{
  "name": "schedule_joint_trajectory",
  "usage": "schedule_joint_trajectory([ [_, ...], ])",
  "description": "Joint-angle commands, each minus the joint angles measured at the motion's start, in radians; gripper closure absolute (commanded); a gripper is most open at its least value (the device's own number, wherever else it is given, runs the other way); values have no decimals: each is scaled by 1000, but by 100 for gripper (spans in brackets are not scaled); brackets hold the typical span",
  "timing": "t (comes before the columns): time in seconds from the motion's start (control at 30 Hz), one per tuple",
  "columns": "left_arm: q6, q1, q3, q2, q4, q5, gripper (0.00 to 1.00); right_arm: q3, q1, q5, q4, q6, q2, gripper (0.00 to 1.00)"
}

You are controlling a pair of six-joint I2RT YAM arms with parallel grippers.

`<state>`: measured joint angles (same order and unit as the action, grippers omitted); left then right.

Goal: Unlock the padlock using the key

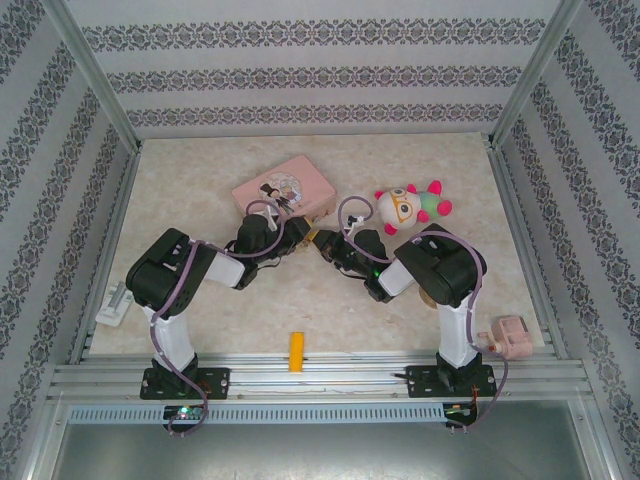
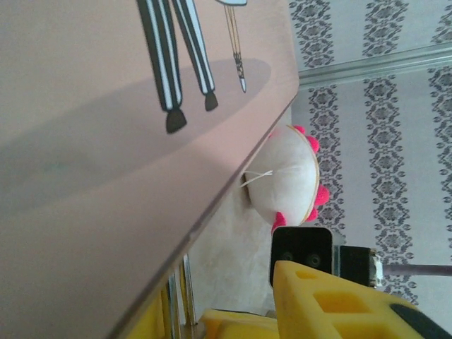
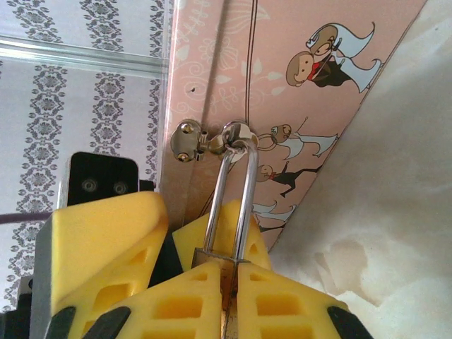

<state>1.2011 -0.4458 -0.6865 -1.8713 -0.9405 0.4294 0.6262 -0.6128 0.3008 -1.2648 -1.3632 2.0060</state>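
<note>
1. Padlock (image 3: 244, 201) hangs by its silver shackle from the hasp (image 3: 205, 140) on the edge of the pink tin (image 3: 233, 42). Its body is pinched between the jaws of the right gripper (image 3: 229, 272), so little of the brass shows.
2. The right jaws are pressed together on the padlock body, and the shackle rises straight out from between them to the hasp.
3. The left gripper (image 1: 288, 240) faces the right one from the other side, just beside the padlock and close against the tin. One yellow finger (image 3: 113, 240) stands immediately left of the right jaws. The left jaws are partly spread.
4. The tin lies on the counter (image 3: 381, 212) just beyond both sets of jaws.
5. A plush toy (image 1: 405, 205) sits beyond the right jaws, near the tin but apart from it.
6. A yellow block (image 1: 296, 351) lies well behind both jaws, at the near edge between the arm bases.
</note>
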Motion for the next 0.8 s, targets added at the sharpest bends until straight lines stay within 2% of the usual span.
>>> schedule_joint_trajectory([
  [0.0, -30, 18, -32, -26, 145, 44, 61, -5, -5, 23, -48, 1, 10, 90],
  [0.13, -60, 27, -58, -18, 219, 62, 66, -3, -2, 24, -47, 2, 10, 90],
  [0.67, -187, 69, -147, 30, 470, 116, 68, -23, 13, 26, -46, 12, -2, 90],
  [0.7, -189, 71, -151, 28, 476, 118, 70, -23, 12, 25, -46, 13, -2, 90],
  [0.73, -188, 71, -155, 26, 478, 122, 78, -23, 12, 24, -47, 14, -3, 90],
  [0.77, -188, 73, -159, 25, 481, 124, 80, -25, 12, 24, -45, 15, -6, 90],
])
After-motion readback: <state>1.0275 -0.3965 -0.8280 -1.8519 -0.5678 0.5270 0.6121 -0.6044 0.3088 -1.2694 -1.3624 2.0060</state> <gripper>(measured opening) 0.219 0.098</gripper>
